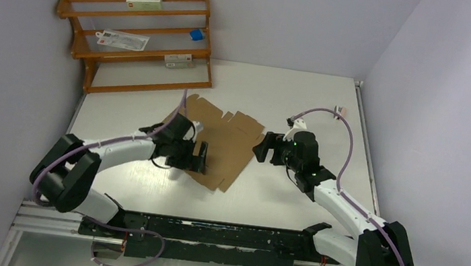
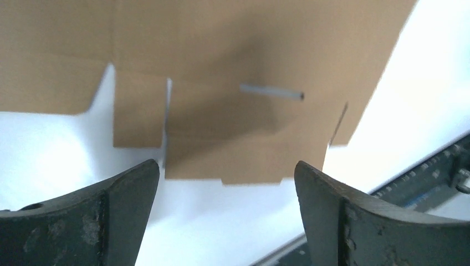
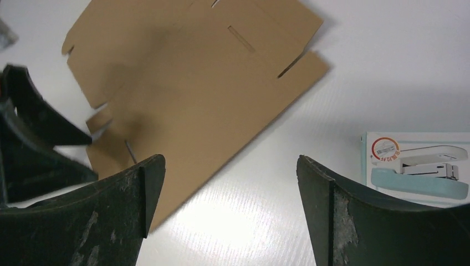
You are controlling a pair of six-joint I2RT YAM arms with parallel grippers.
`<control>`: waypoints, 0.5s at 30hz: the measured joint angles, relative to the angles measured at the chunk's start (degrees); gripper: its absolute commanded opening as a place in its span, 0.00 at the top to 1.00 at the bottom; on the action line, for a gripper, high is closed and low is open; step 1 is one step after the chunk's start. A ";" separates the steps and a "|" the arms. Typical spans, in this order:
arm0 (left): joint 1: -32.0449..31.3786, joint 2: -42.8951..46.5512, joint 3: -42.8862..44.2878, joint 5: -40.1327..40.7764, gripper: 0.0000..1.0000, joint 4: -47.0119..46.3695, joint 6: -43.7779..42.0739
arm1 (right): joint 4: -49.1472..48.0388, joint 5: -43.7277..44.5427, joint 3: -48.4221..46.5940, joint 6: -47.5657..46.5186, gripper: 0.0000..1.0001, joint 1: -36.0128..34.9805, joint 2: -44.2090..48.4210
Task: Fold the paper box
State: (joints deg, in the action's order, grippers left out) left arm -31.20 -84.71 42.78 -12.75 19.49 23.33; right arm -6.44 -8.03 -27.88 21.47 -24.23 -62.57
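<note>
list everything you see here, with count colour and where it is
paper box: one, brown, lying unfolded mid-table
table: one, white, under it all
wooden rack: one, orange-brown, far left corner
cartons: two, white, top and lower rack shelves
clear packet: one, see-through, middle shelf
small item: one, blue, middle shelf, right end
stapler pack: one, white and teal, on table, seen from right wrist
left arm: one, white and black, at box's left edge, jaws open
right arm: one, white and black, right of box, jaws open
</note>
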 measured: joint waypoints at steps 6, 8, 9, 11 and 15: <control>-10.01 4.31 -4.20 -1.16 0.02 -1.77 8.24 | 0.31 0.94 0.00 0.39 0.06 0.00 -0.59; -10.91 3.39 -1.92 -0.79 0.02 1.01 8.07 | 0.31 1.09 0.00 0.59 0.06 0.00 -1.14; -10.91 2.80 0.17 0.00 0.02 2.91 7.43 | 0.33 1.20 0.00 0.76 0.06 0.00 -1.57; -10.25 1.90 5.18 1.68 0.02 6.03 5.51 | 0.33 1.36 0.00 1.29 0.06 0.00 -2.64; -4.22 0.61 17.81 5.40 0.02 9.57 -0.31 | 0.35 1.57 -0.22 2.43 0.06 0.00 -5.25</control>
State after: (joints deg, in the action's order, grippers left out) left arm -35.42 -84.09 60.60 -7.35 29.06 23.03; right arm -6.09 -6.46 -28.10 23.90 -24.23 -67.81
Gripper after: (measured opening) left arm 0.977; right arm 0.938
